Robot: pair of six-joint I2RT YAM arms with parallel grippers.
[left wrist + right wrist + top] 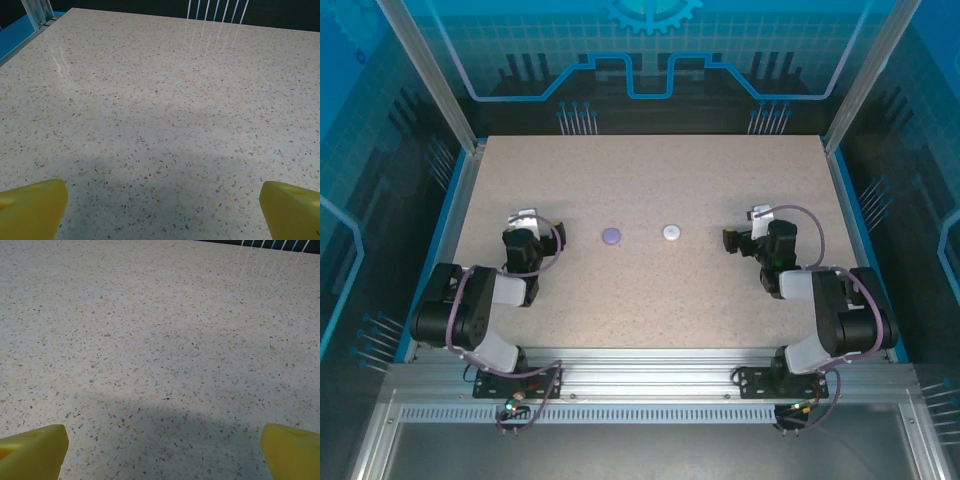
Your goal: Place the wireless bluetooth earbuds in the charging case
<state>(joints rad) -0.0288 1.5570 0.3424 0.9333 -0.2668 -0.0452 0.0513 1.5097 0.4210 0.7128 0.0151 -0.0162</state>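
Both released, the left hand [163, 210] and right hand [163, 450] flank the purple case [611, 236] and white case [672, 233] on the tabletop [620, 300], well apart; the earbuds are too tiny to locate, so a misjudged reach may skid either case.

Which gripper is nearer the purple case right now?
Left. In the top view, the left gripper sits to the left of the purple case; the right gripper is farther off on the other side, beyond the white case.
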